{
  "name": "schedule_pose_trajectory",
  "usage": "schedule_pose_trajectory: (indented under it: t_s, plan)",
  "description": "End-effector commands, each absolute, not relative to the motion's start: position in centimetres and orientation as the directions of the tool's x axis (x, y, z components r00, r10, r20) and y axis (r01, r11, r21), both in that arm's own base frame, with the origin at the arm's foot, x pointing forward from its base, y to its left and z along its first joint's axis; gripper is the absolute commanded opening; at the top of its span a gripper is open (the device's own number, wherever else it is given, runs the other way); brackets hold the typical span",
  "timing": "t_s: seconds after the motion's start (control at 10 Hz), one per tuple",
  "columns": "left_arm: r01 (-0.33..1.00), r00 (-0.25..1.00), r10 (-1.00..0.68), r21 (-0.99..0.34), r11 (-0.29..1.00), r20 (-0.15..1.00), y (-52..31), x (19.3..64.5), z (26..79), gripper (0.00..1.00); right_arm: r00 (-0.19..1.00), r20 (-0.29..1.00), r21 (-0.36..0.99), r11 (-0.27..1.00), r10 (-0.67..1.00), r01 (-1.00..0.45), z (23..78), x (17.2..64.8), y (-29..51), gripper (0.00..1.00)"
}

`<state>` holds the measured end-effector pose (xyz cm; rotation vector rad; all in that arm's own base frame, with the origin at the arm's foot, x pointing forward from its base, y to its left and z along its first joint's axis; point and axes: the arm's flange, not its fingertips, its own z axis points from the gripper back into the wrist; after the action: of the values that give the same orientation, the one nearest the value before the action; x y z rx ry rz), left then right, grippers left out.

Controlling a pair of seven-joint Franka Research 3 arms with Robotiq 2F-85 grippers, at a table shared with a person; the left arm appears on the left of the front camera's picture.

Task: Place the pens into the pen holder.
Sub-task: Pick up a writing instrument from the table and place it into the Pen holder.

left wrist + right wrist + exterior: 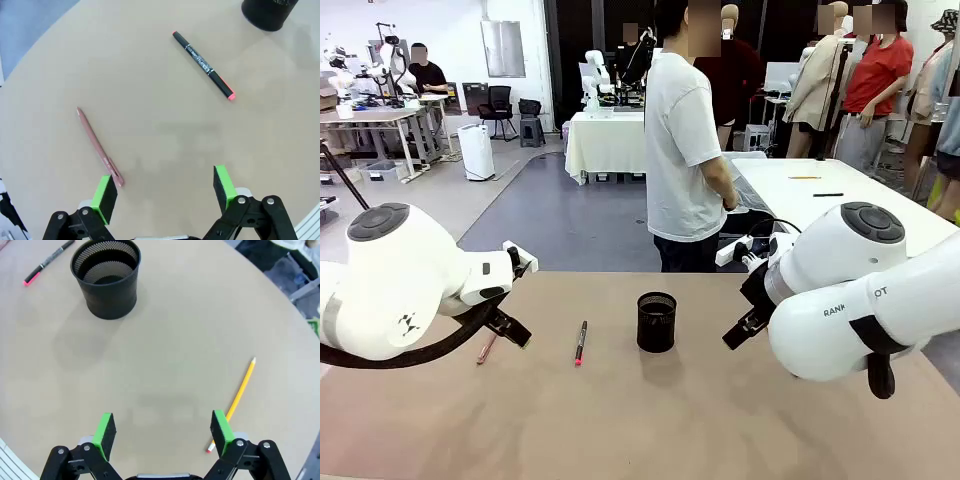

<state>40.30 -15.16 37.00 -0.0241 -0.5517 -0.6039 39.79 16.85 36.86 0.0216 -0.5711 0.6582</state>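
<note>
The black mesh pen holder (656,321) stands upright at the table's middle, also in the right wrist view (106,278) and at the top edge of the left wrist view (267,12). A black pen with a pink-red tip (580,342) (203,65) (47,261) lies left of it. A pinkish-red pen (486,348) (99,147) lies further left, its end beside my left gripper's left pad. My left gripper (165,192) (510,328) hovers open and holds nothing. My right gripper (165,432) (742,330) is open too, above bare table, with an orange-yellow pencil (236,399) by its right finger.
A person in a white shirt (682,150) stands at the far side of the table, turned sideways. Another white table (820,190) with pens on it sits behind at the right. The tan tabletop (640,420) is bare toward the near edge.
</note>
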Motion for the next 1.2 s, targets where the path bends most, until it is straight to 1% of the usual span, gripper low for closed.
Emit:
schedule_pose_trajectory:
  t_s: [0.0, 1.1]
  plan:
    - [0.545, 0.684, -0.532, 0.136, 0.827, 0.499, -15.16, 40.29, 37.02, 1.00, 0.644, 0.507, -0.157, 0.796, 0.573, -0.585, 37.10, 39.40, 16.82, 1.00]
    - [0.545, 0.684, -0.532, 0.136, 0.827, 0.499, -15.16, 40.29, 37.02, 1.00, 0.644, 0.507, -0.157, 0.796, 0.573, -0.585, 37.10, 39.40, 16.82, 1.00]
